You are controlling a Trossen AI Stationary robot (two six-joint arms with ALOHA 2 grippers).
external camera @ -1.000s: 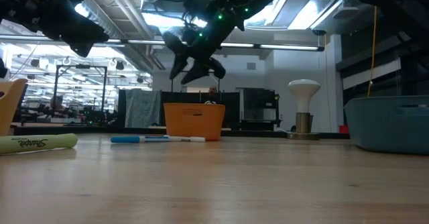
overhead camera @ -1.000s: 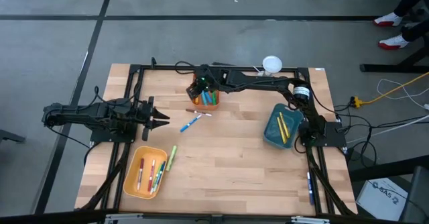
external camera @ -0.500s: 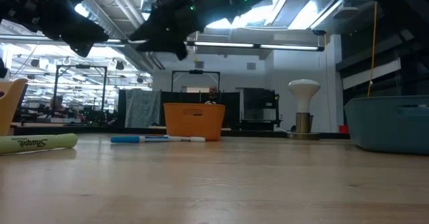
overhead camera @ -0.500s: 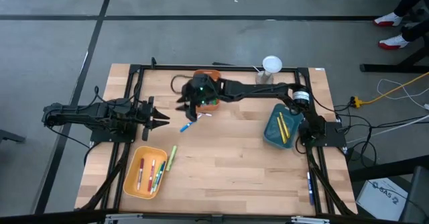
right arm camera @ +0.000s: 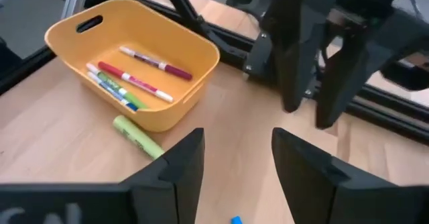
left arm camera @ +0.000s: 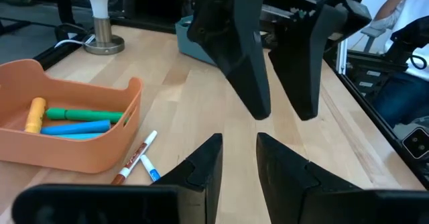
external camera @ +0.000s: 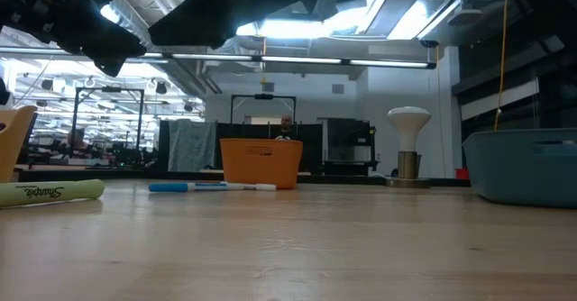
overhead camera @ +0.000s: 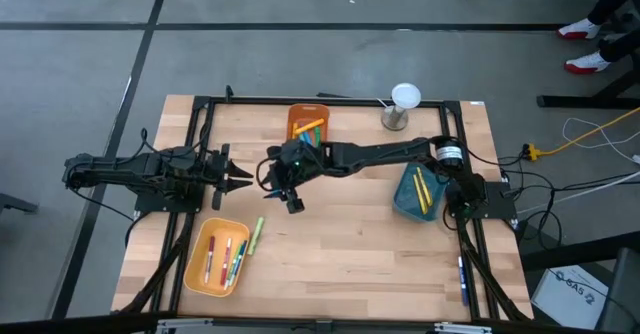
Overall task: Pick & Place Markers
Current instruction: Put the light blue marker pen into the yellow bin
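Two loose markers, a red-and-white one point(left arm camera: 134, 159) and a blue one point(left arm camera: 151, 174), lie flat on the table beside the orange bin point(overhead camera: 308, 123), which holds several markers point(left arm camera: 80, 120). My right gripper point(overhead camera: 291, 198) hangs open and empty above the loose markers; in the left wrist view its fingers point(left arm camera: 249, 76) point down. A green marker point(overhead camera: 256, 236) lies against the yellow bin point(overhead camera: 217, 258), which also holds several markers point(right arm camera: 137, 76). My left gripper point(overhead camera: 240, 181) waits open at the table's left, above the table.
A blue bin point(overhead camera: 420, 191) with yellow markers stands at the right, near the right arm's base. A white lamp point(overhead camera: 403, 102) stands at the far edge. Bare wood lies in the middle and near part of the table.
My right gripper has swung from above the orange bin toward the table's near edge and a little left, rolling its wrist as it went. It now hangs over the loose markers, still open and empty. Nothing on the table has moved.
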